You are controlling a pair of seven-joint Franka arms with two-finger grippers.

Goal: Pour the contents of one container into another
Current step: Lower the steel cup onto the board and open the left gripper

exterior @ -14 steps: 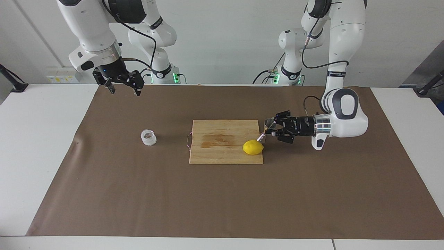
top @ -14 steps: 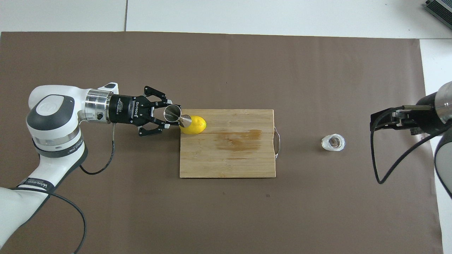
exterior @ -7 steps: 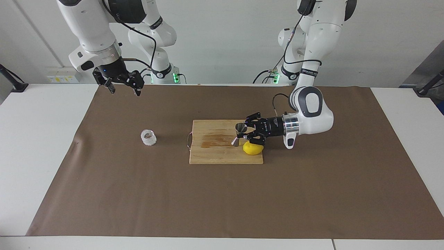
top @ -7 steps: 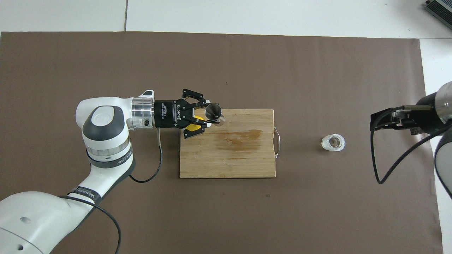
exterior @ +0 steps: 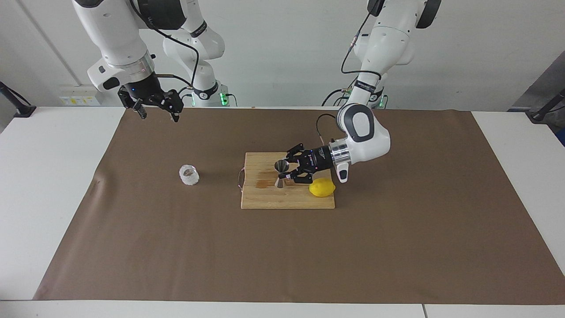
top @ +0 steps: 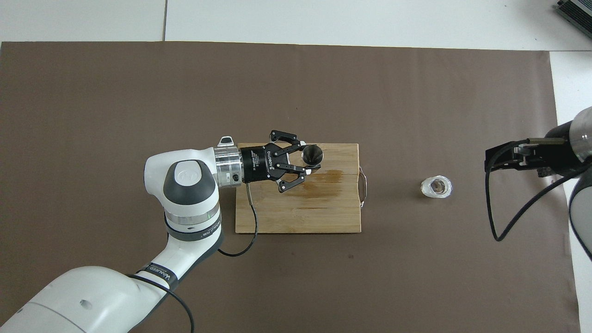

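The steel hourglass jigger [exterior: 281,172] [top: 312,154] stands upright low over the wooden cutting board [exterior: 265,199] [top: 300,215], gripped at its waist. My left gripper [exterior: 287,171] [top: 304,160] is shut on it, reaching in sideways from the left arm's end. I cannot tell whether the jigger's foot touches the board. The clear bumpy glass cup [exterior: 189,175] [top: 436,187] stands alone on the brown mat toward the right arm's end. My right gripper [exterior: 160,116] [top: 488,159] waits open and empty in the air, over the mat's edge by its base.
A yellow lemon [exterior: 322,188] lies on the board's corner toward the left arm's end, under the left wrist and hidden in the overhead view. The board has a wire handle [top: 364,186] on the side facing the cup. A brown mat [exterior: 282,256] covers the table.
My left arm has carried the jigger from beside the lemon across the board toward the cup, and the jigger has turned from tilted to upright. The right arm has not moved.
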